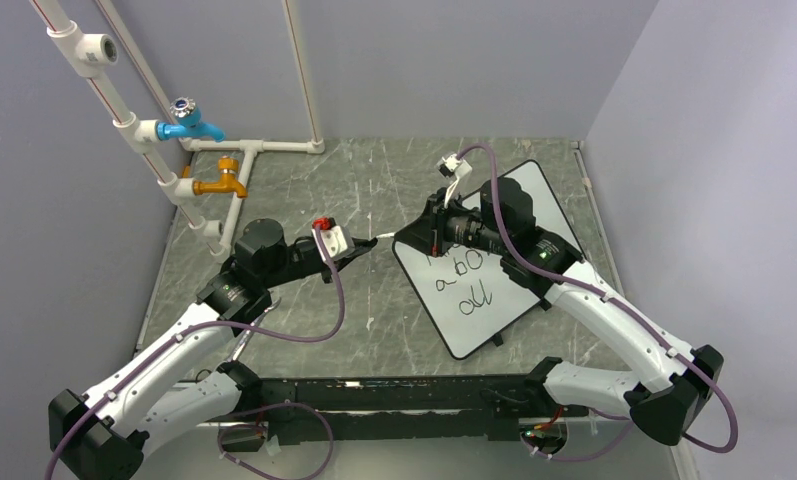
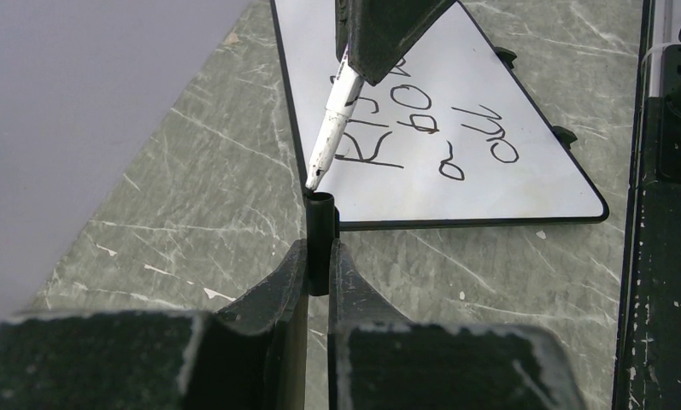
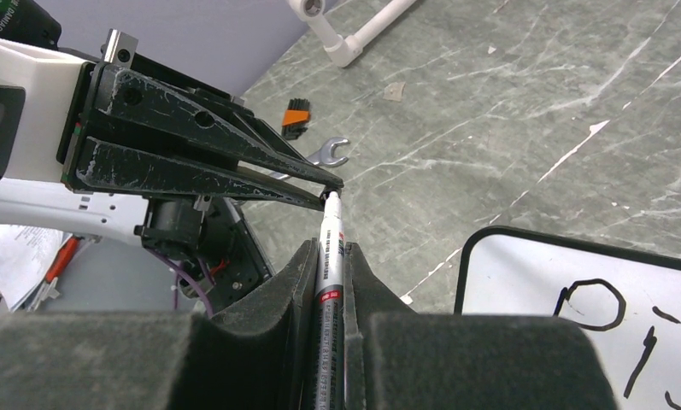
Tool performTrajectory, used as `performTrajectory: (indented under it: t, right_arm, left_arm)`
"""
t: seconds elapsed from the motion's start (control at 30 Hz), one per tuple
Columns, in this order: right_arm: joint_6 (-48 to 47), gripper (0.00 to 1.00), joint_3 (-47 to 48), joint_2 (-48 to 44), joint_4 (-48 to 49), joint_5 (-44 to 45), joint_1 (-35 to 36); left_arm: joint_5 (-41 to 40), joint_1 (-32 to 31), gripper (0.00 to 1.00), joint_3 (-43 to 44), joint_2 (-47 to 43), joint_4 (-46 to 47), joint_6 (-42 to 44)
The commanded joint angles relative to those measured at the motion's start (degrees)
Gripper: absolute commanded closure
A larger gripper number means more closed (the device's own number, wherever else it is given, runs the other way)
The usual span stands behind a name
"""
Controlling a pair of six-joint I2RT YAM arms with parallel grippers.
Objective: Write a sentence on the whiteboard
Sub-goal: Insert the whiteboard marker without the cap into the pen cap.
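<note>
The whiteboard (image 1: 494,322) lies slanted on the table right of centre, and my right arm hides part of it. The sentence (image 2: 422,128) is in black handwritten lines on it, its upper part hidden behind my right gripper. My right gripper (image 3: 330,256) is shut on a white marker (image 3: 330,273) and hovers off the board's left corner. My left gripper (image 2: 319,256) is shut on the black marker cap (image 2: 321,226), its open end up. The marker (image 2: 335,120) slants down, and its tip sits at the cap's mouth. In the top view the two grippers (image 1: 372,243) meet tip to tip.
White pipes with a blue tap (image 1: 189,122) and an orange tap (image 1: 222,182) stand at the back left. A small wrench (image 3: 328,154) and an orange-and-black piece (image 3: 295,118) lie on the table. A black rail (image 1: 394,395) runs along the near edge. Grey walls enclose the table.
</note>
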Motion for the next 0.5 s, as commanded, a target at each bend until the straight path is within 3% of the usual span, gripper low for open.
performTrajectory:
  t: [0.0,0.47]
  right_arm:
    - [0.7,1.0,-0.8,-0.6,2.9,0.1,0.2]
    - [1.4,1.0,-2.0,-1.3,2.9,-0.5,0.1]
  left_arm:
    - [1.8,0.0,1.0,0.3,-0.4,3.2,-0.8]
    - [1.3,0.1,1.0,0.8,0.0,3.1,-2.6]
